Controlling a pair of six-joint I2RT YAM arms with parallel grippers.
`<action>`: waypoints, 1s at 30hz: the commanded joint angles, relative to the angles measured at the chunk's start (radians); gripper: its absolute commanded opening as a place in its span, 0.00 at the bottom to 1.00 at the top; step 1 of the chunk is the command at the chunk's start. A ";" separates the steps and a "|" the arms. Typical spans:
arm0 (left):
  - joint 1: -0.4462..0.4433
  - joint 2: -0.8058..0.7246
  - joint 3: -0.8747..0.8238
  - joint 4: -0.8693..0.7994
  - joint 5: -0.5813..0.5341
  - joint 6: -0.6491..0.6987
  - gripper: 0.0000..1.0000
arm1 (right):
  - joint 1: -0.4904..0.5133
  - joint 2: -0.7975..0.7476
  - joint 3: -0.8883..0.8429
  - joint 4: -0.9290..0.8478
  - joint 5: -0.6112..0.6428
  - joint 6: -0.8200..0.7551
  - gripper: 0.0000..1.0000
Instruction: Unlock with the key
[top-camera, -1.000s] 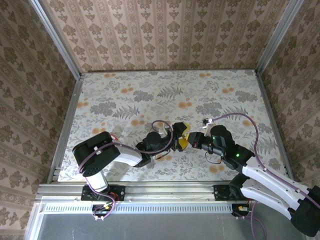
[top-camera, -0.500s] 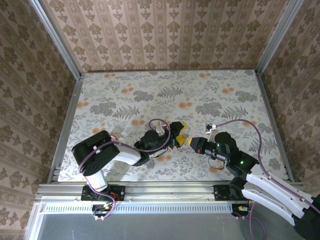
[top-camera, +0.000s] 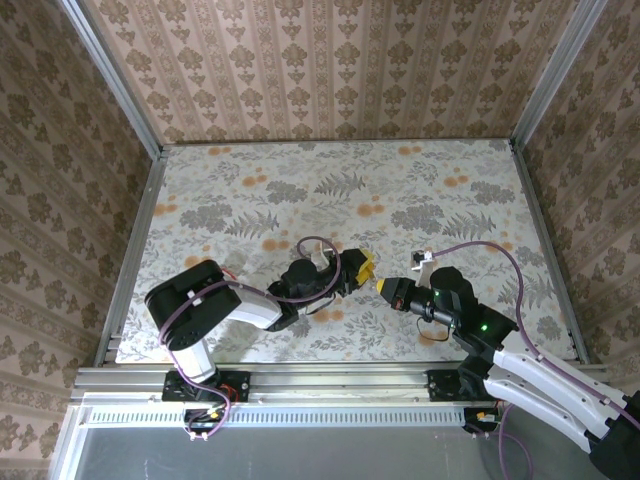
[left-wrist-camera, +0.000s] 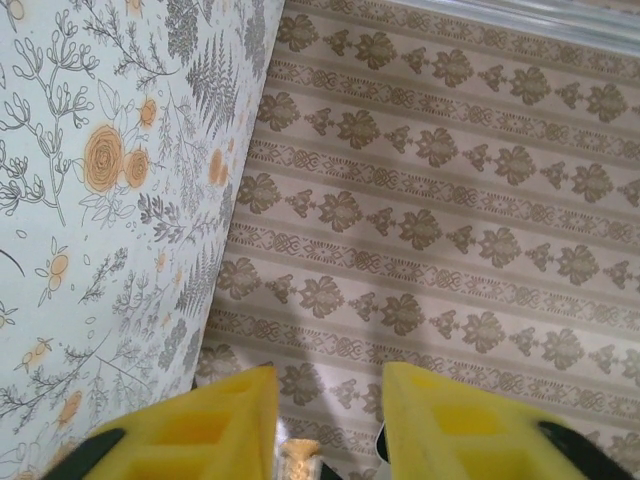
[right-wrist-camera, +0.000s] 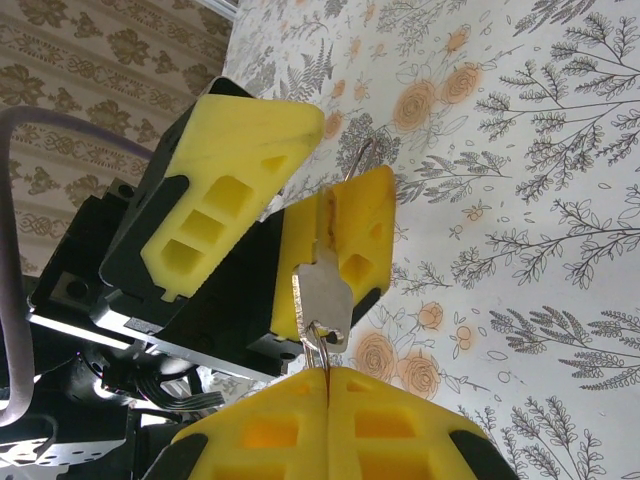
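Note:
The key is small, flat and grey metal, and it hangs from a thin wire ring. My right gripper is shut on that ring, with the key's head just past its yellow fingertips. The key's blade lies against the inner face of one yellow finger of my left gripper, whose jaws stand apart. In the left wrist view, the left gripper shows a gap, with a small tan piece low between the fingers; I cannot tell what it is. From above, the left gripper and the right gripper meet tip to tip at mid-table.
The floral tabletop is walled in by patterned panels at the back and both sides. Metal rails run along its edges. A purple cable loops over the right arm.
The right gripper has drawn back a little to the right, still holding the key's ring. The left gripper's jaws have come much closer together.

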 joint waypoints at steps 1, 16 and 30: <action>0.010 0.014 0.006 0.046 0.014 0.024 0.26 | 0.004 -0.015 -0.013 0.026 -0.011 0.004 0.00; 0.045 -0.057 -0.003 -0.064 0.060 0.134 0.00 | 0.004 -0.006 -0.005 0.014 -0.011 -0.007 0.00; 0.078 -0.405 0.183 -0.943 0.069 0.629 0.00 | 0.000 -0.041 -0.024 0.183 -0.077 -0.121 0.59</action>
